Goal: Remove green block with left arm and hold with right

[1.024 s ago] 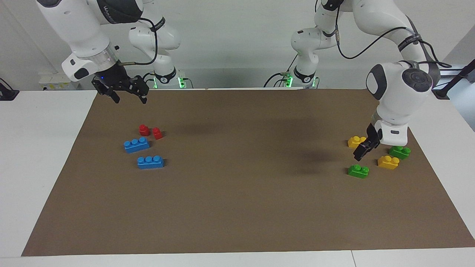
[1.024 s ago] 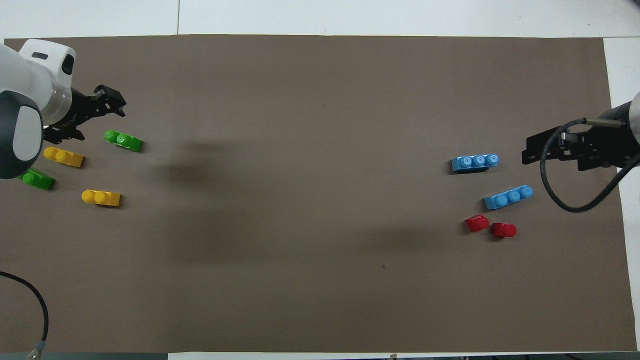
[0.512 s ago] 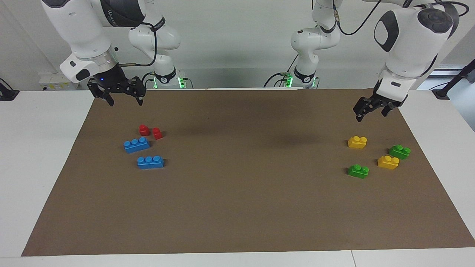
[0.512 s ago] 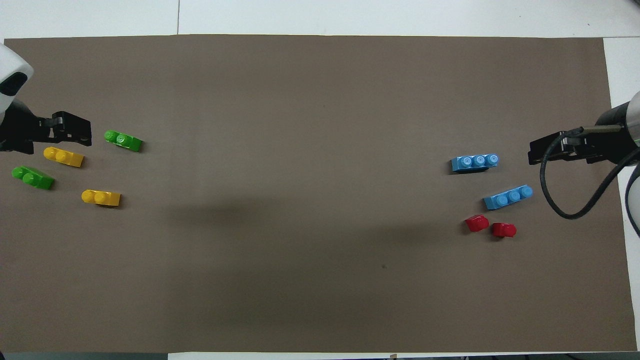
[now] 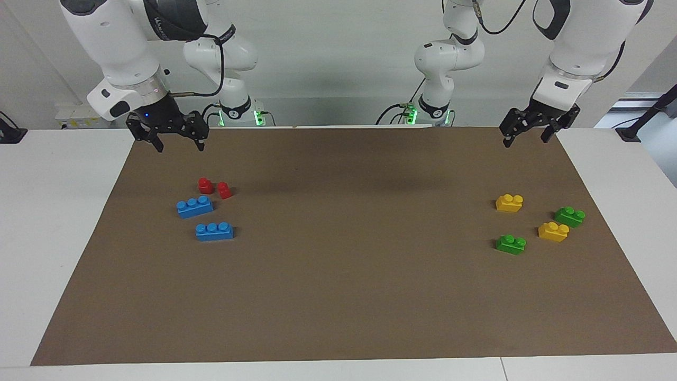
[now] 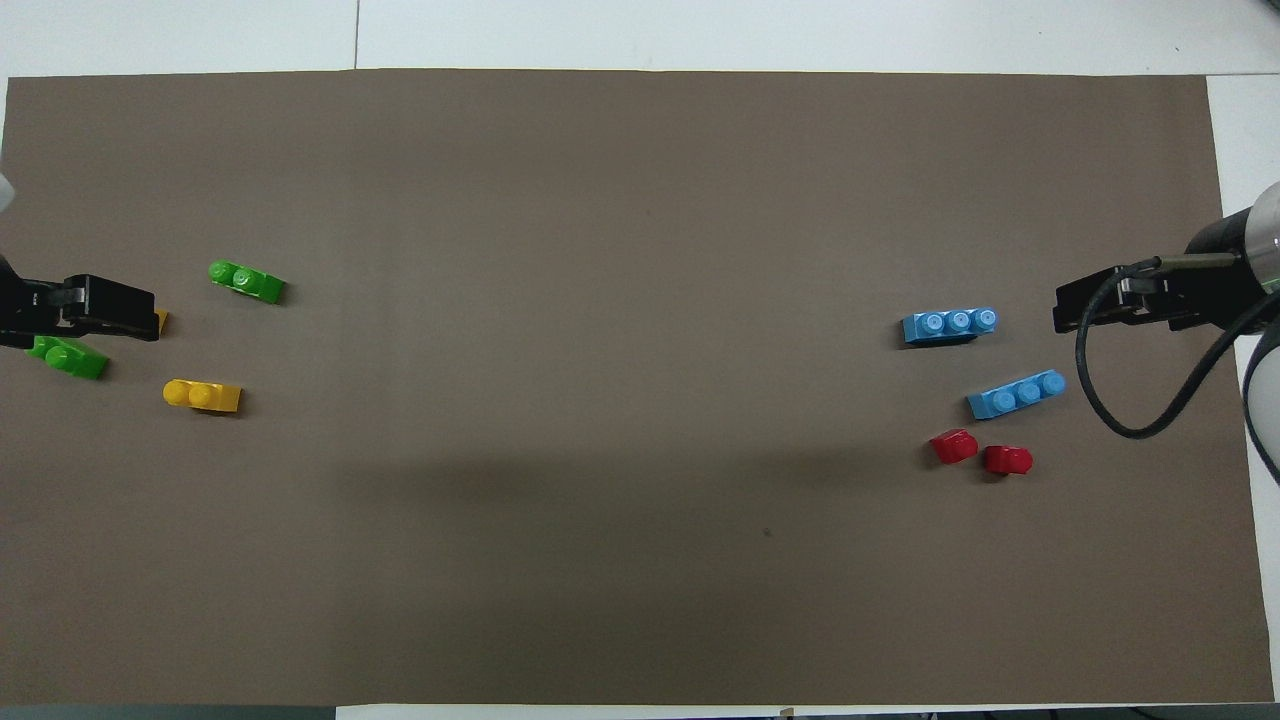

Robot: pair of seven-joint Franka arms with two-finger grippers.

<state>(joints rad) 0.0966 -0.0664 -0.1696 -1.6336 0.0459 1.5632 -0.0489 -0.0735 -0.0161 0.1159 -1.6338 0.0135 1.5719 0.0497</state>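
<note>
We see our left arm dropping in from the upper right of the facing view, its wrist pointing straight down, and our left gripper (image 5: 532,131) hangs high in the air with fingers spread and nothing between them. Our right arm comes in from the upper left of that view; our right gripper (image 5: 177,138) points straight down, fingers likewise parted and empty, raised off the surface.
</note>
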